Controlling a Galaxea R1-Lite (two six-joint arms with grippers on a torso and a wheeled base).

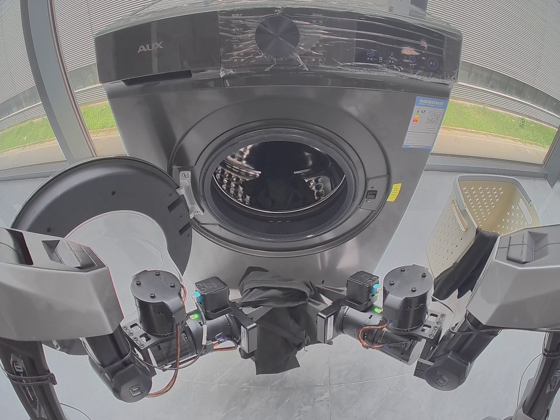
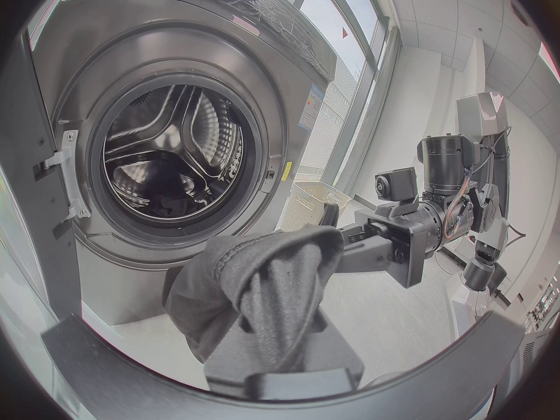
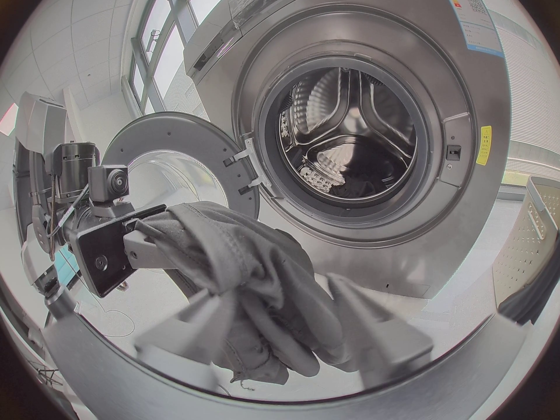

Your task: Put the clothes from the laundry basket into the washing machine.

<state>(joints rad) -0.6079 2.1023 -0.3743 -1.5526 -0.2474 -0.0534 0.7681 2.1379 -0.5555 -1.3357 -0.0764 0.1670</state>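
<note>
Holding one dark garment (image 1: 280, 316) stretched between left gripper (image 1: 254, 332) and right gripper (image 1: 319, 323), the left clamped on its cloth, the right still closing, bunched for loading. Laundry basket (image 1: 496, 205) at right, another dark piece (image 1: 466, 266) over its rim. Door (image 1: 99, 199) swung aside; drum (image 1: 279, 185) of the washing machine (image 1: 280, 106) open, dark clothing inside.

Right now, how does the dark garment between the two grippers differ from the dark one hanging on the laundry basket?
The held garment is bunched between the left gripper and right gripper; the basket garment is touched by neither. The held garment hangs before the washing machine; the basket garment drapes over the laundry basket's rim. Both are dark, outside the drum.
</note>
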